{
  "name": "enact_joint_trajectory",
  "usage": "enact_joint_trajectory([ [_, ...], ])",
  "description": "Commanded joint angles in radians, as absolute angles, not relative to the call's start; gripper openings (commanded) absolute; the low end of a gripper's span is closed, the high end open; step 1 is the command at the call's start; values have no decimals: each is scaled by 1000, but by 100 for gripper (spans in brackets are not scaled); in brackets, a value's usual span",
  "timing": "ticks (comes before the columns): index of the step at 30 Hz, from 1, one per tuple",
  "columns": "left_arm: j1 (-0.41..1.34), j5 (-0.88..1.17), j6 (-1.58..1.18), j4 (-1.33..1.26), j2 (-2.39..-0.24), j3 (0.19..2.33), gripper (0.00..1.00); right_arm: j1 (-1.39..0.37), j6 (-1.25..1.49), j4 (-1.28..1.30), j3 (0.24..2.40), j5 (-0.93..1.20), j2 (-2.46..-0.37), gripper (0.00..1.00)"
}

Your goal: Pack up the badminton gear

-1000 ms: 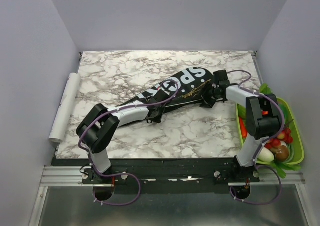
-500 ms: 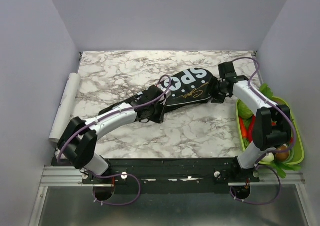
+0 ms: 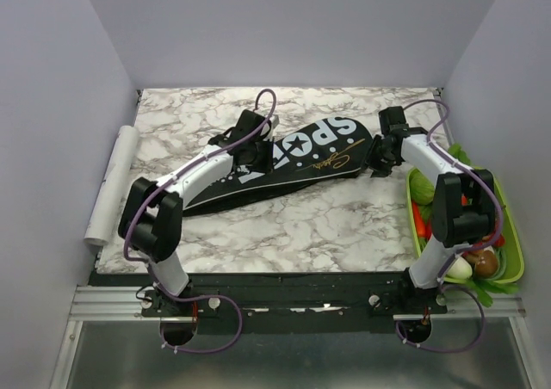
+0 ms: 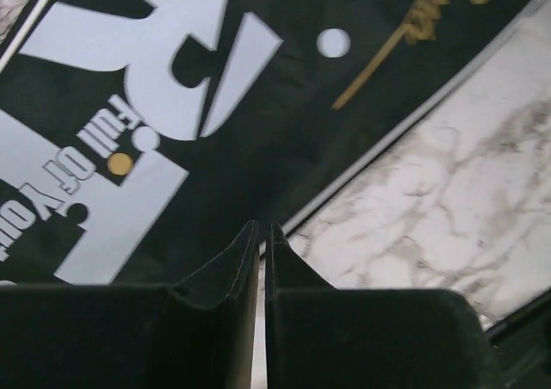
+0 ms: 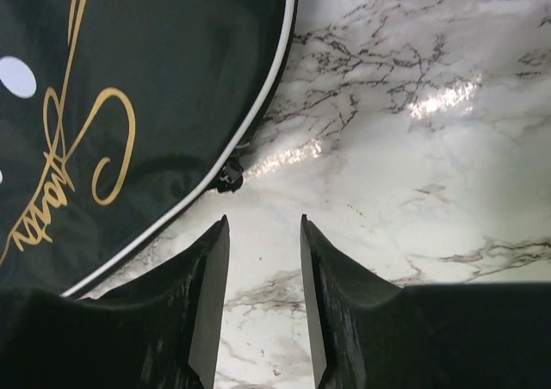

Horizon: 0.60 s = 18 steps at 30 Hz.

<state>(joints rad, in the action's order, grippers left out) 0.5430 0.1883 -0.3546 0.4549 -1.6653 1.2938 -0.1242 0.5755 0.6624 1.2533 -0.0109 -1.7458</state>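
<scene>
Top external. R: Where is the bag?
M: Black racket bag [image 3: 297, 172] lies flat on the marble table [image 3: 327, 225], set diagonally. Wide end with SPORT lettering [image 3: 331, 133] is far right, narrow end near left. Left arm reaches to its far edge about mid-length; right arm is at the wide end.
R: Left wrist view, pincer state?
M: left gripper [image 4: 261, 231]: fingers all but pressed together, only a thin slit, nothing seen in it. Tips sit over the bag's border, near the white piping [image 4: 413, 124]. Cannot tell whether they touch the fabric.
R: Right wrist view?
M: right gripper [image 5: 263, 221]: fingers spread, bare marble between them, holding nothing. A zipper pull [image 5: 231, 175] on the bag's rim lies just beyond the fingertip on the picture's left, apart from it.
R: Anything else on the bench?
M: white roll [image 3: 112, 182] along the table's left edge. green basket [image 3: 515, 234] of vegetables at the right edge, apart from the bag.
</scene>
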Motion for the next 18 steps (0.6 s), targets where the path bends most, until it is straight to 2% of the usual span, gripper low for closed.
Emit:
enact_joint_trajectory([
  [1, 473, 204, -351, 453, -1782, 1296, 12, -109, 595, 646, 1311, -40, -1802, 43],
  [6, 466, 181, -345, 446, -1855, 1272, 3, -107, 604, 637, 1354, -28, -1841, 41],
  [18, 466, 189, -353, 422, -1891, 1230, 2, -109, 611, 607, 1348, -5, -1902, 35],
])
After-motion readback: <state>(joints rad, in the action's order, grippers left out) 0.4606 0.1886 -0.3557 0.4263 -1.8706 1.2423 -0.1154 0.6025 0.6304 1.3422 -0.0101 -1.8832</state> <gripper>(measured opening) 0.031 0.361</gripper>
